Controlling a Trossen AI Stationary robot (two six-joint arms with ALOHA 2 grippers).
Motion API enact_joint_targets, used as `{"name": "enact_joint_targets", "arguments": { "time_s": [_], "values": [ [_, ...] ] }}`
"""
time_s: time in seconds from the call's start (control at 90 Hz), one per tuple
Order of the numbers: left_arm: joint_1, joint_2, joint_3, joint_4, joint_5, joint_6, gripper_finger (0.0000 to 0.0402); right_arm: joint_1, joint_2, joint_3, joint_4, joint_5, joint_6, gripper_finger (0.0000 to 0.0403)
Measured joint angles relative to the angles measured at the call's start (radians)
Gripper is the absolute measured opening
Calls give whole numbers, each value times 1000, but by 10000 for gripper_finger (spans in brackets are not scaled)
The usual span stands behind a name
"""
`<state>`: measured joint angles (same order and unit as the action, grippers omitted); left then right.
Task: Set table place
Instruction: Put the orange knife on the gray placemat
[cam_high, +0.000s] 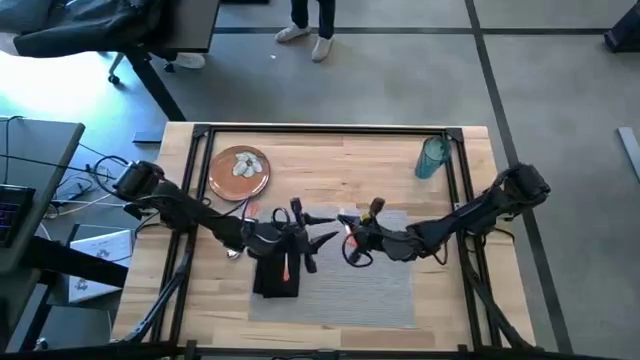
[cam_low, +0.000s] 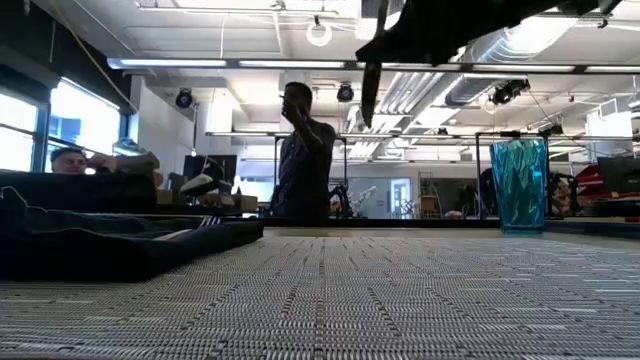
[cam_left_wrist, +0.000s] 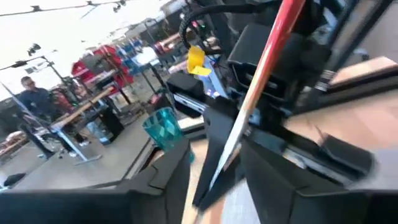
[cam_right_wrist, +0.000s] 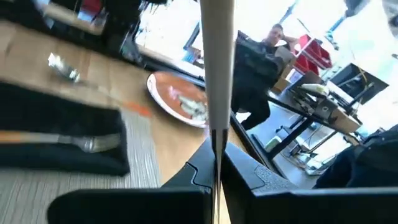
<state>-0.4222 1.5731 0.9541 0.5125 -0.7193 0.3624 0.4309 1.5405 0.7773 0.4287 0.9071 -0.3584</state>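
Over the grey mat (cam_high: 350, 285), both hands meet w/ the knife (cam_left_wrist: 264, 71) between them. Right hand (cam_high: 352, 238) is clenched on the blade; left hand (cam_high: 305, 238): can't tell. Done: napkin (cam_high: 277, 275) on mat, fork (cam_right_wrist: 62, 140) on napkin. Left: plate (cam_high: 239, 172), cup (cam_high: 431, 158) & spoon (cam_right_wrist: 64, 68) are off the mat on the surface (cam_high: 330, 155).
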Motion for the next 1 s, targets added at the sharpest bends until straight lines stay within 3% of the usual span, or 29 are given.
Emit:
{"name": "enact_joint_targets", "arguments": {
  "time_s": [0.156,0.356,0.578,0.744,1.0],
  "values": [
    [-15,-38,0,-165,19,-178,147,45,-57,0,-205,-4,1,0],
    [3,-42,0,-269,148,-431,147,102,-88,0,-398,-7,-5,0],
    [42,-40,0,-269,190,-701,147,120,-80,0,-476,19,-166,0],
    [93,0,-2,-256,283,-885,147,111,-80,0,-457,152,-335,0],
    [158,86,-3,-37,379,-1036,147,73,-80,0,-406,209,-522,0]
  ]
}}
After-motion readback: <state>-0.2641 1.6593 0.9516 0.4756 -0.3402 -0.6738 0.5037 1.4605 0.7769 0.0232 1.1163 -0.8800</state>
